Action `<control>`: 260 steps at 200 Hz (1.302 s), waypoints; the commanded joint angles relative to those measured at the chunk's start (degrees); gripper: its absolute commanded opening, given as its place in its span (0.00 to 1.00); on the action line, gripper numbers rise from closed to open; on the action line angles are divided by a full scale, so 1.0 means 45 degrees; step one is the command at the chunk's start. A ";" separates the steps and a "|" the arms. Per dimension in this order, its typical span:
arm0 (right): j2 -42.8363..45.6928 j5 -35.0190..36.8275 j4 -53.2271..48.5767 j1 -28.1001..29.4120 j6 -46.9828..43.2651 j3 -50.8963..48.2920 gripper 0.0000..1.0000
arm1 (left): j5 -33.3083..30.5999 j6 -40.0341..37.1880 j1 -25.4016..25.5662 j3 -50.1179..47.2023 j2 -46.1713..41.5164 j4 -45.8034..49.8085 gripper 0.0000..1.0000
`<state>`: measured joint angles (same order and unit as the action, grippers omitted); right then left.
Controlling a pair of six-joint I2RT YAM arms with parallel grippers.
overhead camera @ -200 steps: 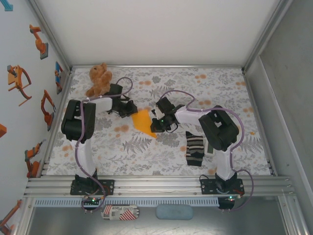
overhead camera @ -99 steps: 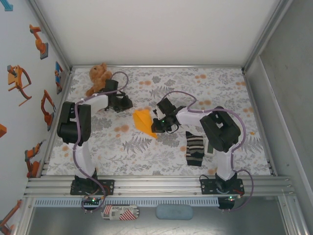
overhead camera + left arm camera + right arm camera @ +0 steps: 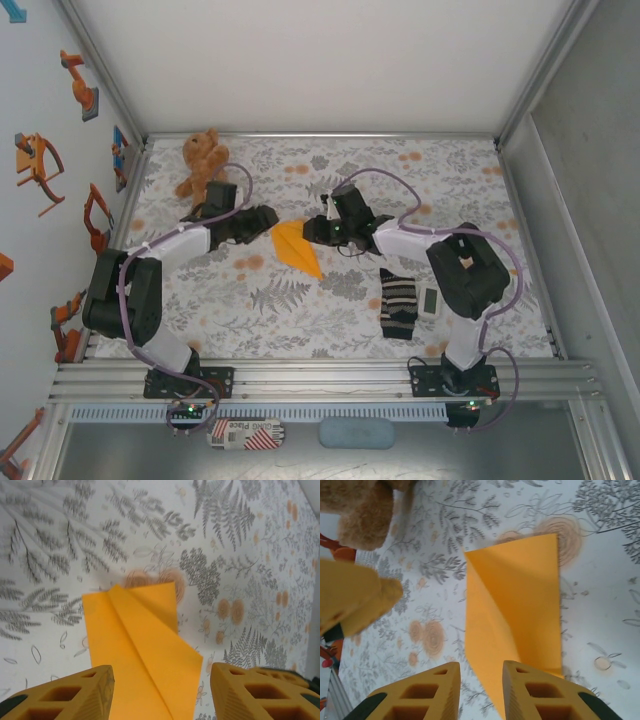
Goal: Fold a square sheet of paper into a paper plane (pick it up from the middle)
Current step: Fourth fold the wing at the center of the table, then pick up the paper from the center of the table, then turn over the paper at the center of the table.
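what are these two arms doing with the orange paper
They are folding it into a plane. The partly folded paper plane lies on the table. The left gripper is partly open, facing it from one side; the right gripper is at the opposite edge, fingers narrowly apart, gripping nothing.

Enclosed cell. Low table (image 3: 300, 310) covered in white cloth with grey fern and orange flower print. Plain white back wall (image 3: 320, 60). Pale left wall (image 3: 30, 220) carrying orange robot-arm stickers (image 3: 38, 160). Grey panel (image 3: 590, 150) at right. Aluminium rails (image 3: 320, 378) along near edge. Light even, shadows soft.
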<state>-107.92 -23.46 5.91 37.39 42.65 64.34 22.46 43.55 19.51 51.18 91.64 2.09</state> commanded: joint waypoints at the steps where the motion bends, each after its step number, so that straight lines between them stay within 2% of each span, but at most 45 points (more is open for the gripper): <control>1: -0.0706 -0.0306 -0.0288 -0.0066 -0.0513 0.0639 0.29 | 0.0556 0.1173 0.0161 -0.0538 -0.0218 -0.0994 0.55; 25: -0.1252 -0.0564 -0.0855 -0.0119 -0.1315 0.1159 0.28 | 0.0537 0.1355 0.0169 -0.0819 -0.0150 -0.1183 0.57; 76: -0.1861 -0.1655 -0.0682 -0.0183 -0.1858 0.1656 0.13 | 0.0556 0.1374 0.0148 -0.0846 -0.0070 -0.1274 0.60; 101: -0.1975 -0.2209 -0.0290 -0.0203 -0.1886 0.1716 0.09 | 0.0709 0.1395 0.0047 -0.0825 -0.0169 -0.1341 0.60; 118: -0.1909 -0.2163 -0.0259 -0.0203 -0.1939 0.1758 0.00 | 0.0761 0.1416 -0.0009 -0.0884 -0.0362 -0.1413 0.61; 145: -0.1225 -0.1721 0.0262 -0.0260 -0.1845 0.1532 0.00 | 0.1025 0.1609 -0.0133 -0.1061 -0.0843 -0.1765 0.61; 183: 0.0407 -0.1506 0.2125 -0.0679 -0.0730 0.0723 0.00 | 0.1970 0.2146 -0.0155 -0.1365 -0.1718 -0.3286 0.65; 214: 0.1427 -0.1992 0.3649 -0.1066 0.0618 0.0286 0.00 | 0.2942 0.2788 -0.0146 -0.1468 -0.2243 -0.5187 0.70; 260: 0.2071 -0.2950 0.5440 -0.1336 0.2557 0.0310 0.00 | 0.4474 0.4366 0.0115 -0.1024 -0.1577 -0.8629 0.70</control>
<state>-100.18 -33.63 23.03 31.64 47.62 66.37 36.91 57.93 19.25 45.25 83.09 -24.95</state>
